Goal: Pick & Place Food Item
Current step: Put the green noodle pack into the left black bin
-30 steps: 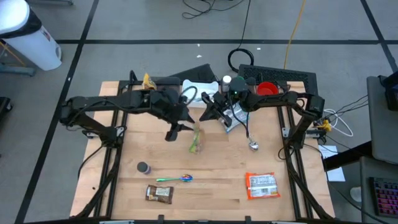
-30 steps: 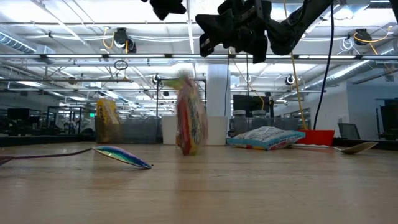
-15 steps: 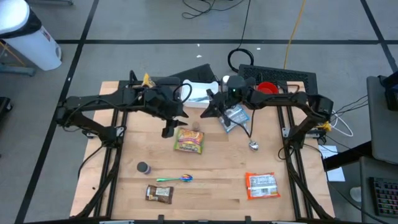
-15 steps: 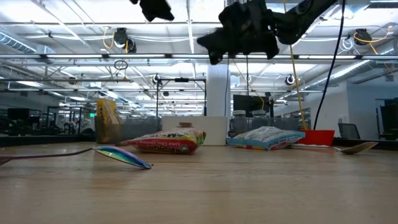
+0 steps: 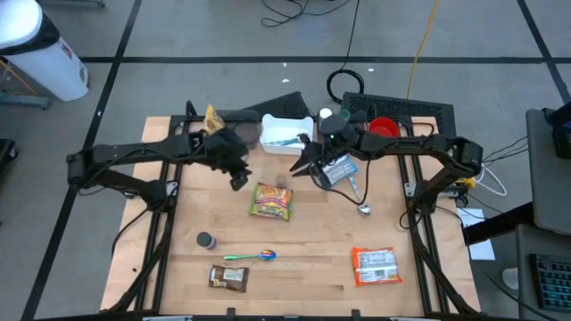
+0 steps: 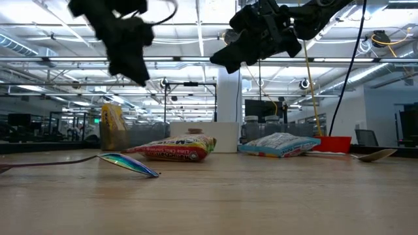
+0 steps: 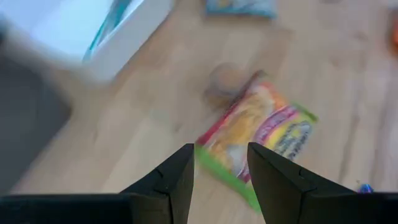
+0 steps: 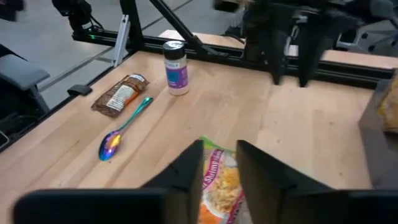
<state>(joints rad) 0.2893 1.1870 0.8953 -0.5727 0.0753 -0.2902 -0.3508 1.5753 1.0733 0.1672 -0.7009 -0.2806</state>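
The noodle packet (image 5: 272, 201) lies flat on the table (image 5: 312, 267) at the centre of the high view, label up, touching neither of my grippers. A small round item sits just beside its upper edge.

My left gripper (image 5: 237, 176) hangs above the table up and left of the packet. In the left wrist view its fingers (image 7: 176, 180) stand apart with nothing between them, and the packet shows beyond the gap. My right gripper (image 5: 310, 166) hangs up and right of the packet, near the white tray (image 5: 283, 134). In the right wrist view its fingers (image 8: 188, 168) are parted slightly and hold nothing.

Judgement: the packet is released and both grippers are clear of it.

Risks from here:
- The left wrist view is smeared, which suggests fast motion. A low sweep could clip the packet and shift it.
- A flat, slack packet offers little edge. Fingers closing on it from above may pinch only film and slip.
- The two grippers are near each other over the packet. Simultaneous descent risks contact between them.
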